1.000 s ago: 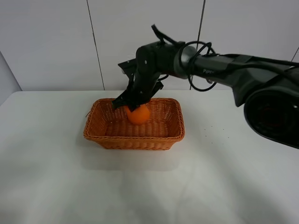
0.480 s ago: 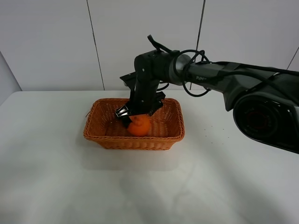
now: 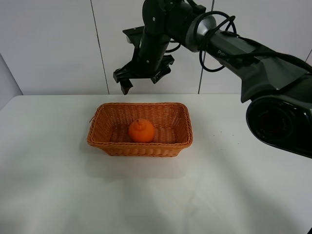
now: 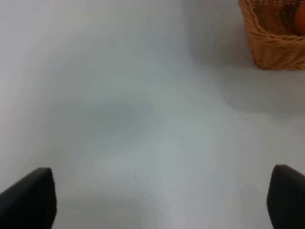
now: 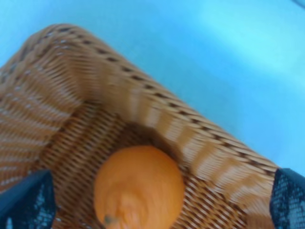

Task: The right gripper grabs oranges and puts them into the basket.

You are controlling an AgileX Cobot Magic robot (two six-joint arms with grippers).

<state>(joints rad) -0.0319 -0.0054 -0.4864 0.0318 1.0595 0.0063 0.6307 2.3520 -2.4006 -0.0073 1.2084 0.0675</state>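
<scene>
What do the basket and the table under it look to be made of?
Basket: woven wicker or rattan-like strands, orange-brown with a slight sheen. The ribbed weave shows on its walls and floor, though it could be a plastic imitation. Table: smooth, matte white surface, probably laminate or painted board. No grain or seams show.

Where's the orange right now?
In the exterior high view the round bright orange fruit sits on the floor of the woven wicker basket, near its middle; the black right tool hangs open above, clear of it.
</scene>
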